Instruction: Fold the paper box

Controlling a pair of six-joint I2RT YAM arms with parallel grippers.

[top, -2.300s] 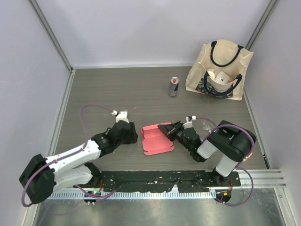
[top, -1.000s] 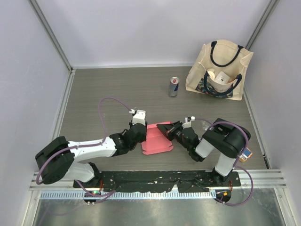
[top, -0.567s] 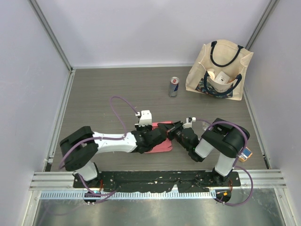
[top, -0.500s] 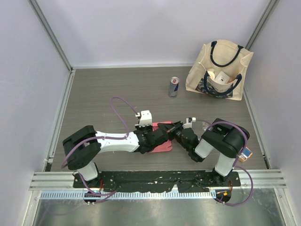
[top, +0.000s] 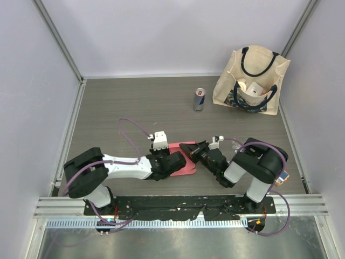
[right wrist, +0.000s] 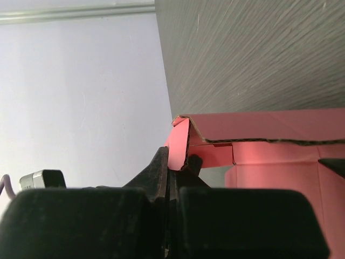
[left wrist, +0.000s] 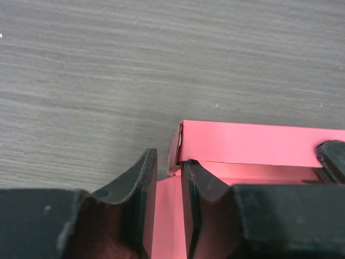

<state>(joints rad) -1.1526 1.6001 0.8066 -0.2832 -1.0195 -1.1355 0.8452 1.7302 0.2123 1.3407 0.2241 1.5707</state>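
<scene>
Wood table (top: 118,108): paper box (left wrist: 253,143), can (top: 199,99) label unreadable

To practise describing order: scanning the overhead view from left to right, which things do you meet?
Left arm's purple cable loop → left claw → drink can → cream tote bag

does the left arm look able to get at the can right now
Likely yes: only bare table lies between the left pincer and the can, though it is busy at the paper box.
</scene>
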